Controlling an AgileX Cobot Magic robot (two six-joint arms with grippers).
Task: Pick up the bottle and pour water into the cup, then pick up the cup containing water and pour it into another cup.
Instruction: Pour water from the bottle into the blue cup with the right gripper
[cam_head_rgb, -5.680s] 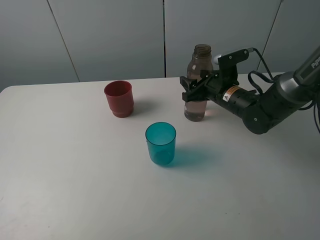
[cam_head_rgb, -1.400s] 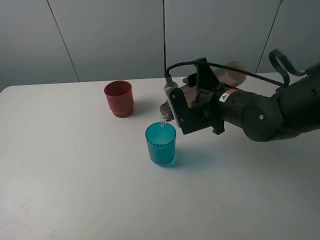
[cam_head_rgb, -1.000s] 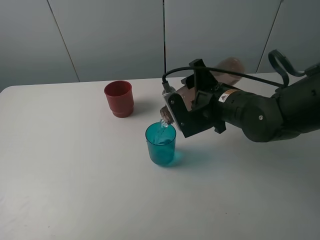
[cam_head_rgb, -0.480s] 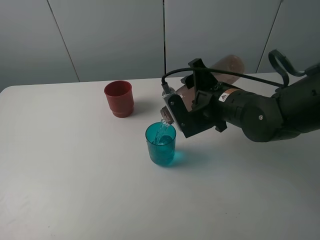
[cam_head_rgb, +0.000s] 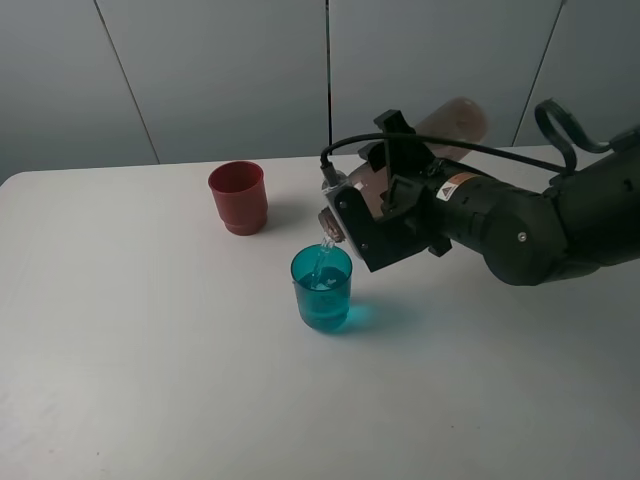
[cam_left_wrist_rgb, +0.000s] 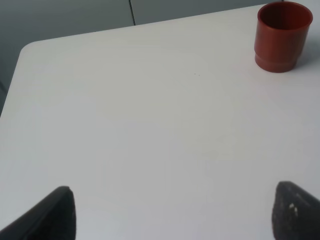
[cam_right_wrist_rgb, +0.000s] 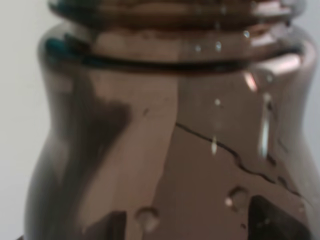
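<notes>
— How is the bottle (cam_head_rgb: 452, 120) held?

— It is clamped between the right fingers (cam_head_rgb: 398, 180) and lifted clear of the surface (cam_head_rgb: 150, 350). It is tipped steeply, with the base raised toward the far edge and the open mouth lowered just above the cup (cam_head_rgb: 322, 290). A thin stream of water is seen running from the mouth into the cup. In the right wrist view only the bottle's (cam_right_wrist_rgb: 170, 150) wet shoulder and threaded neck are shown, with droplets on the plastic.

— Where are the cups placed?

— The cup is stood upright near the middle of the surface, and some water is seen in it. The red cup (cam_head_rgb: 238, 197) is stood upright nearer the far edge, on the left of the cup and well apart from it.

— And the left fingers (cam_left_wrist_rgb: 55, 217)?

— They are spread wide apart, with nothing held, above bare surface. The red cup (cam_left_wrist_rgb: 283, 36) is seen well beyond them. They are not shown in the high view.
</notes>
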